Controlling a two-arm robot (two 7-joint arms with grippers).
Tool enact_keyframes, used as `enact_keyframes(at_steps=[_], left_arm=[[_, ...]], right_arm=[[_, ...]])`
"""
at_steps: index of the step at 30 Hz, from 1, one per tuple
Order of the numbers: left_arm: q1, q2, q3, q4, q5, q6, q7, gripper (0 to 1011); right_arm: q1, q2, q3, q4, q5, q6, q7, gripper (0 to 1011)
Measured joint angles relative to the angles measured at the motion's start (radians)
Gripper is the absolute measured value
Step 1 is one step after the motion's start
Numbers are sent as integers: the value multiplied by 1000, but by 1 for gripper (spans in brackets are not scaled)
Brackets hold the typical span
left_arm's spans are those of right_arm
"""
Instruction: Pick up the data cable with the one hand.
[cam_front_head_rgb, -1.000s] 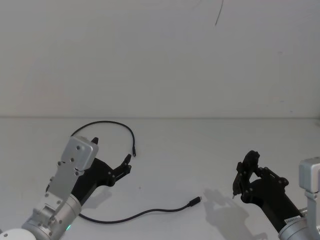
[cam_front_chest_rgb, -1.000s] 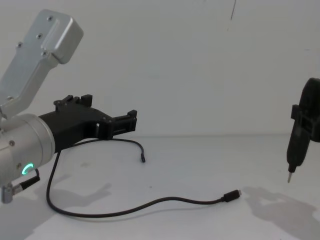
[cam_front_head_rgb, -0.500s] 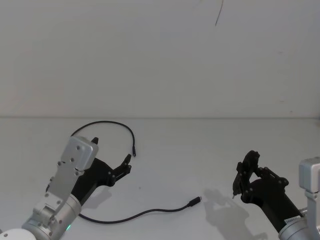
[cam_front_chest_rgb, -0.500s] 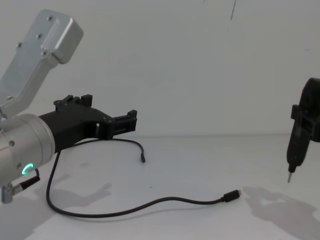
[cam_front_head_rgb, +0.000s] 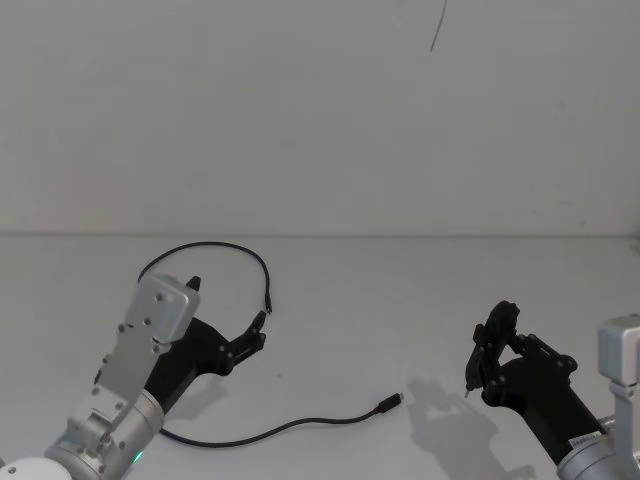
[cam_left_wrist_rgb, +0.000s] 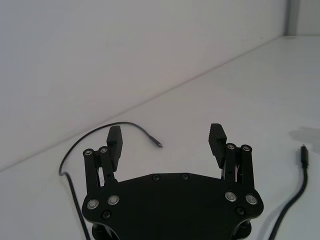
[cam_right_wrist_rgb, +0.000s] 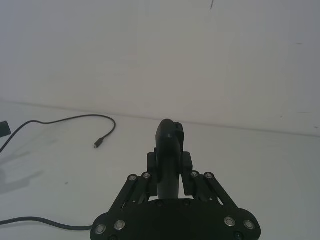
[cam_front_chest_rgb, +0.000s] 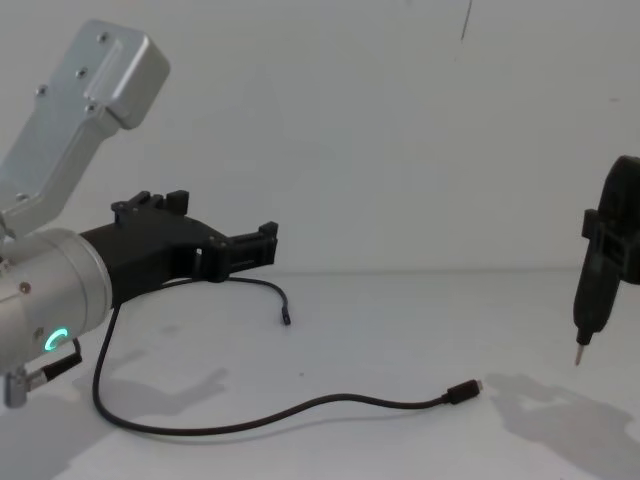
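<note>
Two-finger left tool (cam_left_wrist_rgb: 165, 132) spread wide above data cable (cam_front_head_rgb: 210, 244); right tool (cam_front_head_rgb: 492, 350) clenched on pen (cam_front_chest_rgb: 592, 295).

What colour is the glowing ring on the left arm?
Green; the ring shows best in the chest view.

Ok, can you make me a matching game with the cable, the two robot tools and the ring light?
Things:
1. data cable
2. left tool
3. right tool
4. ring light

States:
A. shut on a black pen
B. glowing green
C. lying loose on the table
D. open, holding nothing

Pairs: 1-C, 2-D, 3-A, 4-B
</note>
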Motion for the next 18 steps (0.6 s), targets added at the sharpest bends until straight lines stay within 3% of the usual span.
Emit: enact_keyframes(at_steps=[10, 18], left_arm=[[-7, 34, 13, -11, -12, 19, -80, 1001], [-40, 99, 24, -18, -48, 74, -228, 1001]], right_arm=[[0, 0, 0, 0, 0, 0, 0, 263], [0, 0, 0, 0, 0, 0, 0, 263]])
